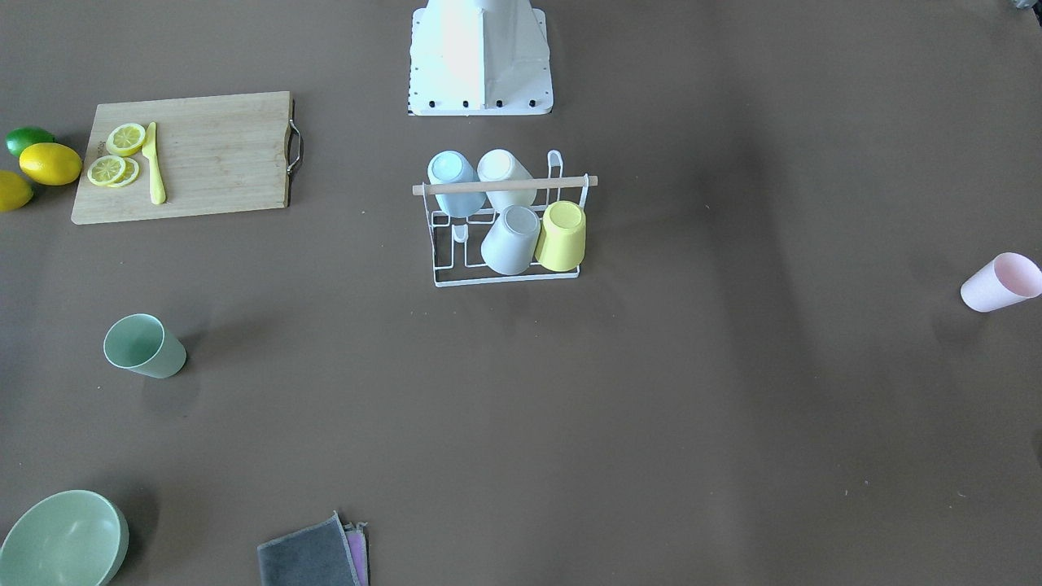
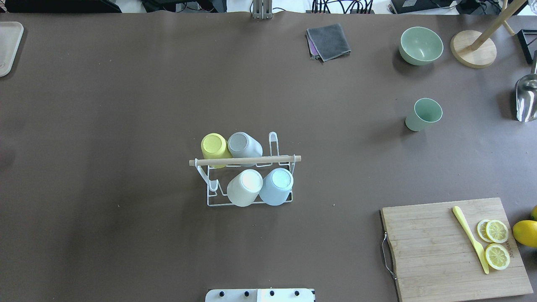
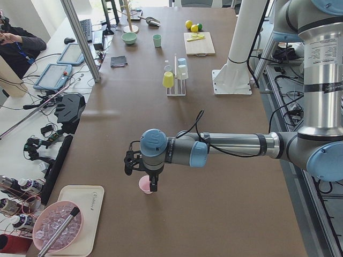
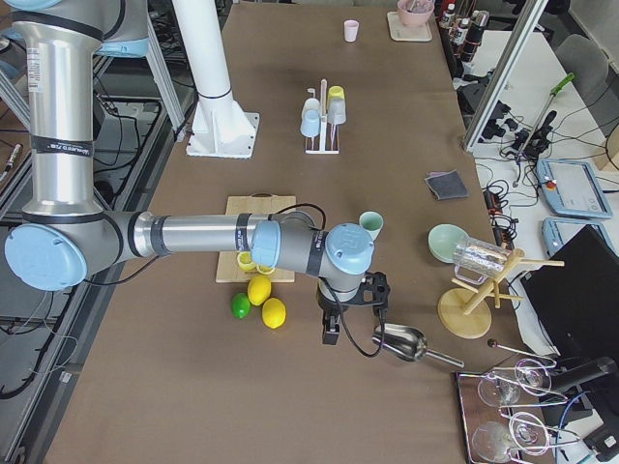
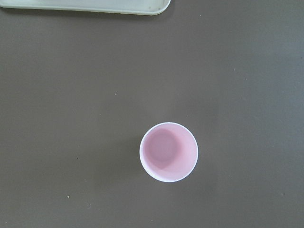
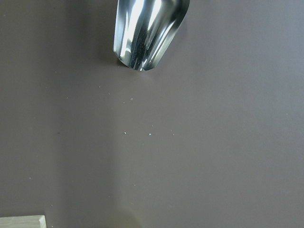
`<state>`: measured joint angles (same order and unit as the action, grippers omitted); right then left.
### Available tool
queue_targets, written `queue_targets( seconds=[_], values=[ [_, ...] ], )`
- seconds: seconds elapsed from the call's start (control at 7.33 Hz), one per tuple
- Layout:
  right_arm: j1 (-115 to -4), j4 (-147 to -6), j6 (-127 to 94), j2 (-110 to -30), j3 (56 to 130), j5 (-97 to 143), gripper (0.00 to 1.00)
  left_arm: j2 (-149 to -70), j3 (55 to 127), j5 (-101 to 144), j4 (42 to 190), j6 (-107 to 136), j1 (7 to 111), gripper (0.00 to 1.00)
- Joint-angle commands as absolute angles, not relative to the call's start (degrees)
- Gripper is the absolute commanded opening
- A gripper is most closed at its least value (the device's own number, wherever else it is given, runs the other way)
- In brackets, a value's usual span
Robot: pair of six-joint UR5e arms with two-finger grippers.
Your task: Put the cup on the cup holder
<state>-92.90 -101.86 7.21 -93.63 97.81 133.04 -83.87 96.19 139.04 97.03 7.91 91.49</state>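
The white wire cup holder (image 2: 245,160) with a wooden rod handle stands mid-table, also in the front view (image 1: 505,185). Several cups hang upside down on it: yellow, grey, cream and light blue. A pink cup (image 5: 168,152) stands upright near the table's left end, on the right in the front view (image 1: 1001,282). My left gripper (image 3: 142,174) hovers right above it (image 3: 145,184); I cannot tell if it is open. A green cup (image 2: 423,114) stands upright far right. My right gripper (image 4: 353,324) hangs over the right end; whether it is open cannot be told.
A metal scoop (image 6: 147,33) lies beside the right gripper. A cutting board (image 2: 455,247) holds lemon slices and a yellow knife, with lemons (image 2: 524,233) beside it. A green bowl (image 2: 420,45), folded cloths (image 2: 328,41), a wooden stand (image 2: 474,48) and a tray (image 2: 8,46) line the far edge.
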Motion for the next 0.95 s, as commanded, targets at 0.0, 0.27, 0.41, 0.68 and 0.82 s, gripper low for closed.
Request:
queue_targets(
  seconds=[0.0, 0.27, 0.41, 0.68, 0.82],
  values=[
    [-92.9, -101.7, 7.2, -93.8, 97.1, 133.0, 1.0, -83.8, 96.2, 139.0, 97.3, 7.9, 91.5, 0.99],
    [-92.7, -102.0, 7.0, -93.7, 96.9, 133.2, 1.0, -83.9, 96.5, 139.1, 97.3, 7.9, 91.4, 0.99],
    [-92.7, -102.2, 7.0, -93.3, 96.6, 134.2, 1.0, -84.0, 96.5, 139.1, 97.3, 7.9, 91.3, 0.99],
    [-90.1, -102.4, 6.5, -92.8, 97.2, 134.6, 1.0, -84.2, 96.5, 139.1, 97.4, 8.1, 91.4, 0.99],
    [-87.9, -102.5, 6.5, -91.1, 97.3, 134.6, 1.0, -84.7, 96.4, 139.1, 97.3, 8.1, 91.4, 0.99]
  ],
)
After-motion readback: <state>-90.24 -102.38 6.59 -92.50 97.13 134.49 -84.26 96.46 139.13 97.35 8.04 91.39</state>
